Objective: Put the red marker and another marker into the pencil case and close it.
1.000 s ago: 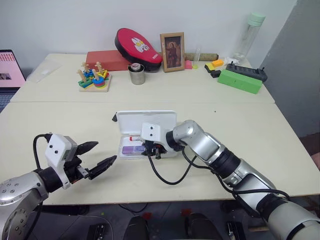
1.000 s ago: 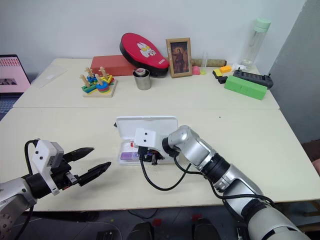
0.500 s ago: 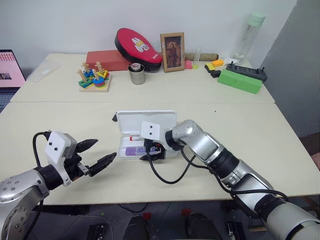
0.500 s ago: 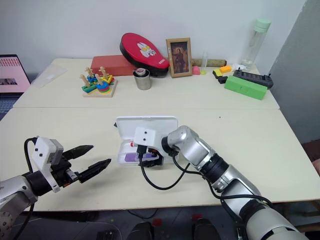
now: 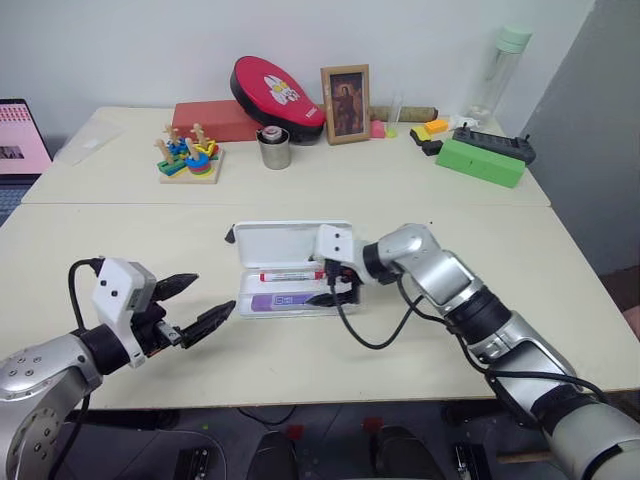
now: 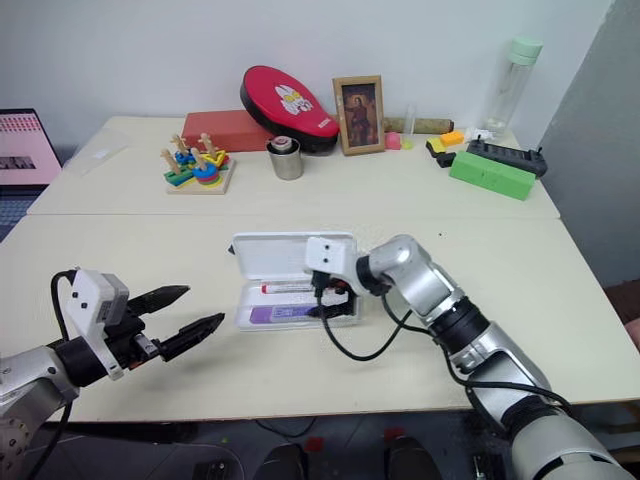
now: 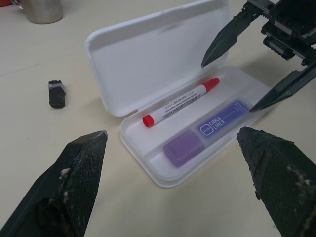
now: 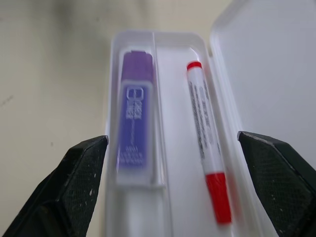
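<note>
Right wrist view: purple marker (image 8: 135,123) blurred, its label unreadable; pencil case (image 8: 163,148) lid cut off by the frame edge. Head view: laptop (image 5: 20,135) cut off at the edge.

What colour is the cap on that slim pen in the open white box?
Red, on the slim white-barrelled marker inside the flat white plastic pencil case; clearest in the left wrist view.

Indoor lab-like room, pale tables (image 5: 560,300), laptop (image 5: 20,135), toys (image 5: 187,155), framed picture (image 5: 345,104), plain wall
</note>
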`<state>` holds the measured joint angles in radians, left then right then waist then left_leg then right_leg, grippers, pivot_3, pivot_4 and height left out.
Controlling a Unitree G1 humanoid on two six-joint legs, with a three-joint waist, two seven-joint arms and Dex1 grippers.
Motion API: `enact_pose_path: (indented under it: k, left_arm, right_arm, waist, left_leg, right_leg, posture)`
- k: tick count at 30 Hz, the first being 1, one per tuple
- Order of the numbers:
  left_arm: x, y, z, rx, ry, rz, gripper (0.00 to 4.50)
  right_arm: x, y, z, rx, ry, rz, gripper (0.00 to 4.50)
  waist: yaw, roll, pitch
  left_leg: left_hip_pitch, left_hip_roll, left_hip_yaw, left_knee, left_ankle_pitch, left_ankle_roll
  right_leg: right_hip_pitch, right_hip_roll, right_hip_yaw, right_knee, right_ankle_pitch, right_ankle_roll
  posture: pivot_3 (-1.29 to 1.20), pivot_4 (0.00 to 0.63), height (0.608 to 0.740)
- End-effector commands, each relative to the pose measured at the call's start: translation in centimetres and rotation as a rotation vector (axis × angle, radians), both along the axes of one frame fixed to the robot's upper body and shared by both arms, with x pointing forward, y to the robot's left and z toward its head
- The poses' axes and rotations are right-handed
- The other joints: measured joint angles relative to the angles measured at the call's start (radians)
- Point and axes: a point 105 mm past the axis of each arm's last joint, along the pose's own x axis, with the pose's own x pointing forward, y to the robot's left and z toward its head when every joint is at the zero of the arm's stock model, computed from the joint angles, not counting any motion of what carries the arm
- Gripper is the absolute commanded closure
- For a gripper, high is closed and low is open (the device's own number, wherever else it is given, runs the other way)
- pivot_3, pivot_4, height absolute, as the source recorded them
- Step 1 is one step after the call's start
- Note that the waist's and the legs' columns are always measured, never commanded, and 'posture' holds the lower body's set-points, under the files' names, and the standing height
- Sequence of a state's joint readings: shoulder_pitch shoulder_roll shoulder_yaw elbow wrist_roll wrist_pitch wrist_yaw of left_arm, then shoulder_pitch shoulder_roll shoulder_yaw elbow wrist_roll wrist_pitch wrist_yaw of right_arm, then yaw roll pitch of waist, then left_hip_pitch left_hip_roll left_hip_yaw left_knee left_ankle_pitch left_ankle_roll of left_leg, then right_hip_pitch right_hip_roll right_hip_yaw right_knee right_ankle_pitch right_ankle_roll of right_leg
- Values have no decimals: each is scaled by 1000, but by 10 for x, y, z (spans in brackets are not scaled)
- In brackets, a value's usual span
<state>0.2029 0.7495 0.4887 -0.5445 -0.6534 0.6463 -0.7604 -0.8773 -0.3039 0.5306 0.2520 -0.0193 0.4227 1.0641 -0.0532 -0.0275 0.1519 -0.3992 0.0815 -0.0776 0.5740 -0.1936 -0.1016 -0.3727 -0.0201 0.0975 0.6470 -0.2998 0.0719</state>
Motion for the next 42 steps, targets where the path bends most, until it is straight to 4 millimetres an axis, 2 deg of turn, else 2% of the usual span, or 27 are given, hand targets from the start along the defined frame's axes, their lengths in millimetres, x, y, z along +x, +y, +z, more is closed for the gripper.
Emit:
enact_pose_path:
  k: [1, 14, 18, 22, 25, 26, 28, 31, 34, 42]
  left_arm:
    - [3, -12, 7, -1, -35, -57, 0]
    - [6, -13, 6, -6, -33, -73, 0]
    - [6, -12, 6, -6, -32, -65, 0]
    - [11, -4, 6, -29, -35, -1, 0]
    - [41, 24, 8, -36, -55, 219, 0]
    - [53, 39, 7, -26, -52, 306, 0]
    - [70, 55, 5, -22, -36, 397, 0]
    - [89, 60, 3, -42, -10, 430, 0]
    - [103, 57, -4, -42, 21, 413, 0]
    - [144, 46, -17, 47, 86, 355, 0]
  right_arm:
    - [7, 0, 12, 21, -56, 9, 63]
    - [4, 14, 3, 31, -68, 30, 63]
    - [0, 17, 11, 55, -69, 50, 63]
    - [-8, 14, 35, 138, -56, 89, 63]
    - [-22, 23, 97, 380, -17, 119, 63]
    - [-20, 25, 111, 423, -22, 95, 63]
    - [-12, 26, 124, 450, -33, 23, 63]
    - [3, 25, 137, 471, -44, -100, 63]
    - [13, 21, 144, 482, -58, -178, 63]
    - [22, 18, 151, 495, -93, -253, 63]
  waist:
    - [-2, 0, 0]
    - [-4, 0, 0]
    - [-4, 0, 0]
    - [-1, 0, 0]
    - [-1, 0, 0]
    - [3, 0, 1]
    - [3, 0, 1]
    - [2, -3, -2]
    - [6, -5, -2]
    - [18, -5, -3]
  left_leg:
    - [0, 0, 0, 0, 0, 0]
    - [0, 0, 0, 0, 0, 0]
    - [0, 0, 0, 0, 0, 0]
    - [0, 0, 0, 0, 0, 0]
    - [0, 0, 0, 0, 0, 0]
    - [0, 0, 0, 0, 0, 0]
    - [1, 0, -1, 0, 0, 0]
    - [1, 0, -2, 0, 0, 1]
    - [0, -1, -1, 0, 0, 0]
    - [-1, -1, -2, -1, 0, 0]
  right_leg:
    - [0, 0, 0, 0, 0, 0]
    - [0, 0, 0, 0, 0, 0]
    - [0, 0, 0, 0, 0, 0]
    - [0, 0, 0, 0, 0, 0]
    - [1, 0, 0, 0, 0, 0]
    - [1, 0, 0, 0, 0, 0]
    - [1, 1, 0, 3, 0, 0]
    - [0, 2, -1, 2, 0, 0]
    - [1, 0, 0, 1, 0, 0]
    - [-1, 0, -1, 2, 0, 0]
  posture:
    - [0, 150, 740]
    - [0, 150, 740]
    - [0, 150, 740]
    - [0, 150, 740]
    - [0, 150, 740]
    - [0, 150, 740]
    - [0, 150, 740]
    - [0, 150, 740]
    - [0, 150, 740]
    - [0, 150, 740]
